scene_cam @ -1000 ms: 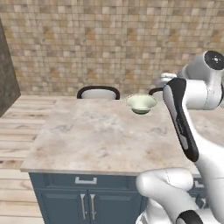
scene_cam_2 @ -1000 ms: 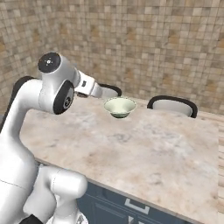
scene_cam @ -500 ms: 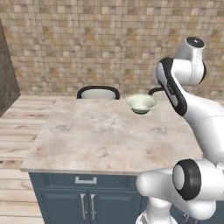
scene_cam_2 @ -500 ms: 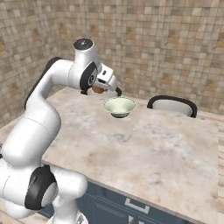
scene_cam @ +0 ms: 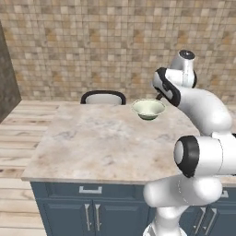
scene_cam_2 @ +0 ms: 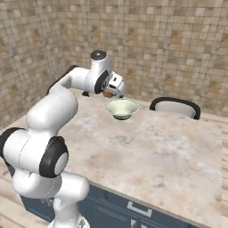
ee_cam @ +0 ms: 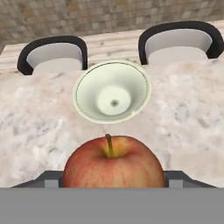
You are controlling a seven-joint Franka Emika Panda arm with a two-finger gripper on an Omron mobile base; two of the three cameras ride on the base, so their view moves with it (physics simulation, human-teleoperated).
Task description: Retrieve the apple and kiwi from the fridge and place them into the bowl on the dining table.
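So the end effector [scene_cam_2: 108,94] is hanging above the far side of the worktop [scene_cam: 101,143], just beside the bowl [scene_cam_2: 121,108], and it's got the apple [ee_cam: 114,162] pinched between its fingers. In the hand view the apple sits right at the bottom, stem up, red with some yellowish streaks, with the dark fingertips peeking out on either side of it. In the right base view you can just make out a bit of reddish-brown tucked under the hand, next to the bowl's rim.

The bowl is a pale greenish-white one, standing upright on the beige marbled worktop near its far edge. From the hand camera it's directly past the apple, and you're looking down into it; nothing is in it. The apple is above the worktop and short of the bowl's rim, not over the bowl's middle, so the two are close but apart.

Behind the bowl, past the far edge of the worktop, there are two chairs with black frames and white seats: one [ee_cam: 52,54] on the left of the hand view and one [ee_cam: 179,41] on the right. The base of the island is dark navy with cabinet doors and silver handles [scene_cam: 90,190], visible in the left base view. The wall behind is tan and brown tile, and the floor is light wood planks.

In the left base view the arm arcs over from the right with the hand beside the bowl.
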